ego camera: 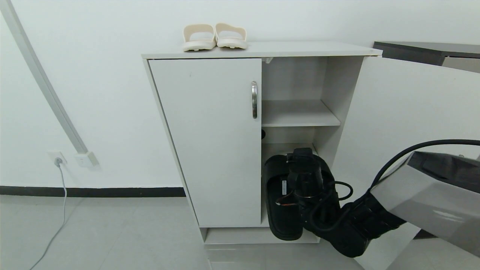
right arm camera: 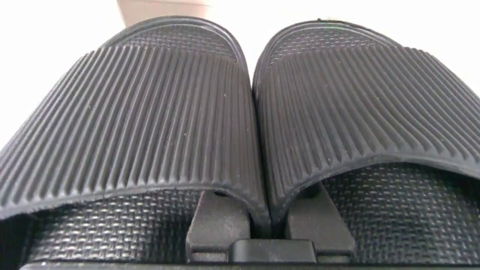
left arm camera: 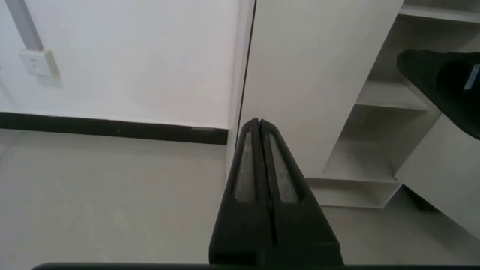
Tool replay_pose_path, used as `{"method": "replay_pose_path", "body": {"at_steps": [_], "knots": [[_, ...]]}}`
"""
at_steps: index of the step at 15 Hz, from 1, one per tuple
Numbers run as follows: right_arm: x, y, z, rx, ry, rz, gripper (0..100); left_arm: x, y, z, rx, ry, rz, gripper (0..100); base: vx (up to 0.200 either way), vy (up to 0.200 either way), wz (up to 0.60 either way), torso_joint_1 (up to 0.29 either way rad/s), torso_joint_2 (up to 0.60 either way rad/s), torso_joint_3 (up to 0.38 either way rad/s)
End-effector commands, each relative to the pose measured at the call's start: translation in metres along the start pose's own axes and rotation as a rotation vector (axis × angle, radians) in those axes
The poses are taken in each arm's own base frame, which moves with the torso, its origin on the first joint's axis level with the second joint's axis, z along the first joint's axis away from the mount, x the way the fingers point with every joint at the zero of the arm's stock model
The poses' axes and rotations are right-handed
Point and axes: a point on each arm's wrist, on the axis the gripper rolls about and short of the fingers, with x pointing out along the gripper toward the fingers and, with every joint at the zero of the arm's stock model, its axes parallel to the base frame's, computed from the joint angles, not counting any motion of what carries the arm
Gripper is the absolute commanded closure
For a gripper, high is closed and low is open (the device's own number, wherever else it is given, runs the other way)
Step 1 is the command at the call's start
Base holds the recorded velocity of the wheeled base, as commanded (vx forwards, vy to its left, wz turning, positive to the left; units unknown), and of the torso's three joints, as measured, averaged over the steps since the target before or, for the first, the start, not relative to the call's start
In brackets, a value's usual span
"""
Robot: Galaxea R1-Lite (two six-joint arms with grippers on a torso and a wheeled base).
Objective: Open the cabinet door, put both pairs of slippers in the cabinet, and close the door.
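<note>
Right fingers (right arm camera: 217,225) pinch the black slippers (right arm camera: 172,112) (left fingers (left arm camera: 247,172) pressed together); cream slippers (ego camera: 215,36) top the cabinet (ego camera: 204,142).

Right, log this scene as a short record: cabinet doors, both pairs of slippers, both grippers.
Cabinet: white two-door cabinet; left door shut, right door swung open.
Top: cream foam slippers, side by side on the cabinet top.
In front of the open compartments: black ribbed rubber slippers, not yet inside, pressed together.
Right arm: right gripper shut on the black pair's inner edges.
Left arm: left gripper shut, empty, low before the cabinet.
</note>
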Motion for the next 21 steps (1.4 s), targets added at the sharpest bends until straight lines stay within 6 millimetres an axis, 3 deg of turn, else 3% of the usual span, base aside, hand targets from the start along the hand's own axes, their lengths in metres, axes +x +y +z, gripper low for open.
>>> {"method": "replay_pose_path", "body": {"at_steps": [1, 6, 21], "knots": [[0.009, 0.009, -0.003, 0.028, 0.014, -0.007, 100, 0.000, 0.000, 0.000, 0.000, 0.000, -0.001, 100, 0.000, 0.000, 0.00, 0.000, 0.00, 0.000], [0.009, 0.009, -0.005, 0.031, 0.024, -0.011, 100, 0.000, 0.000, 0.000, 0.001, 0.000, -0.002, 100, 0.000, -0.200, 0.00, 0.005, 0.00, 0.002], [0.024, 0.011, -0.037, 0.014, 0.054, 0.027, 100, 0.000, 0.000, 0.000, 0.004, 0.002, -0.003, 100, 0.000, 0.000, 0.00, 0.000, 0.00, 0.000]]}}
